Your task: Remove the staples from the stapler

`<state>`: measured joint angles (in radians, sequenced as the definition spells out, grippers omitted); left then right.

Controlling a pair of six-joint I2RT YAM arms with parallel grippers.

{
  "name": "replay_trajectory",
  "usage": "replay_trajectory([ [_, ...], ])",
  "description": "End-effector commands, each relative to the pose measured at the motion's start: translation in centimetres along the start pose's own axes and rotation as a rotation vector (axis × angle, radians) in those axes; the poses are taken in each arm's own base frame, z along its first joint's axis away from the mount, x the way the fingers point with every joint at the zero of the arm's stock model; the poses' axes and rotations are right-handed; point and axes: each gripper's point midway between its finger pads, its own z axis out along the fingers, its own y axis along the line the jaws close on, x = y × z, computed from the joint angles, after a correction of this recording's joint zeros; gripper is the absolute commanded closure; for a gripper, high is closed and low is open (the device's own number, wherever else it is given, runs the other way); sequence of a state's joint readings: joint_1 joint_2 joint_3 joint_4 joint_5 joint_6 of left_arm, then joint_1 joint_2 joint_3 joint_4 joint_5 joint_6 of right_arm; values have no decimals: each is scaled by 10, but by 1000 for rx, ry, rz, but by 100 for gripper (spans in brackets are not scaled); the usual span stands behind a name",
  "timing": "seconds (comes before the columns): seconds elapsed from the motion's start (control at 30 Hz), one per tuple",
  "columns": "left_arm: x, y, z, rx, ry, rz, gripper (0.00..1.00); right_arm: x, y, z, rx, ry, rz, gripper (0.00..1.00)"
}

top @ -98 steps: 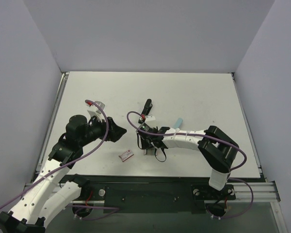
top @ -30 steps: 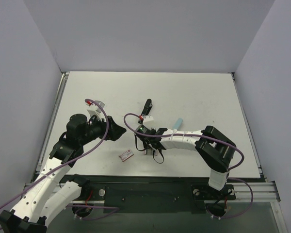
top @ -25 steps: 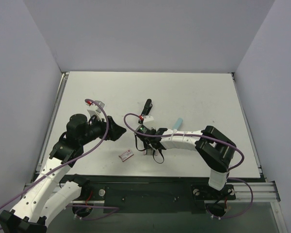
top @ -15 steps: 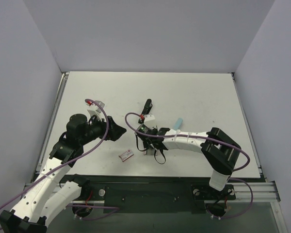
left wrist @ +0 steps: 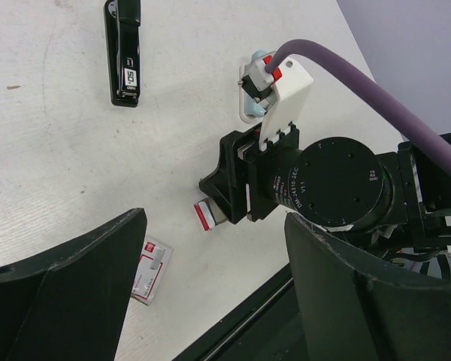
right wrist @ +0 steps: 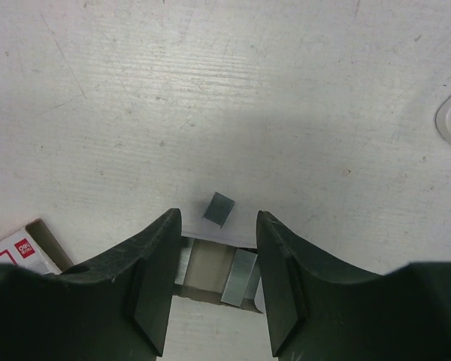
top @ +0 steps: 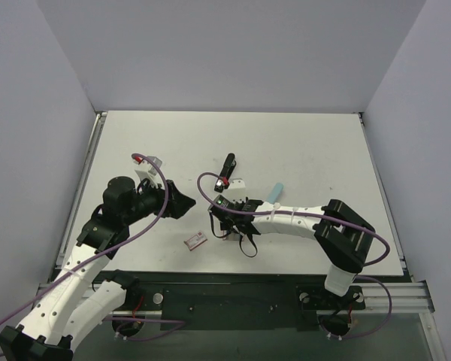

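Note:
The black stapler lies near the table's middle; it also shows in the left wrist view. A tiny grey strip of staples lies on the table just past my right gripper's fingertips. That gripper is open and low, its jaws either side of a small grey tray holding a silver staple strip. A pale blue rail piece lies right of it. My left gripper is open and empty, raised to the left.
A red-and-white staple box sleeve lies near the front edge, left of my right gripper; it also shows in the left wrist view. The small white piece below the stapler is my right gripper's camera mount. The right arm stretches across the table's front.
My right arm has barely moved, its gripper staying low over the tray. The left arm and the stapler have not moved.

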<state>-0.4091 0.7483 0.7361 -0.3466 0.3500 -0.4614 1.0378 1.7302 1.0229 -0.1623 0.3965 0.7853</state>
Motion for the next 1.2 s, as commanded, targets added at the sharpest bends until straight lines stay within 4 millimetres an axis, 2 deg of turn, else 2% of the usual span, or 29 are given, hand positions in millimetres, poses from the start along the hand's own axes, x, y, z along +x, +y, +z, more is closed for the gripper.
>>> replay_trajectory([
  [0.0,-14,-9,-2,38,-51,18,15,-4,-5,0,59,-22,59,59],
  [0.43,-16,-9,-3,37,-59,20,15,2,-2,11,88,-4,108,60],
  [0.83,-16,-9,-3,34,-59,21,15,15,3,18,83,41,112,61],
  [1.17,-16,-8,-3,28,-61,20,15,24,11,23,70,74,122,69],
])
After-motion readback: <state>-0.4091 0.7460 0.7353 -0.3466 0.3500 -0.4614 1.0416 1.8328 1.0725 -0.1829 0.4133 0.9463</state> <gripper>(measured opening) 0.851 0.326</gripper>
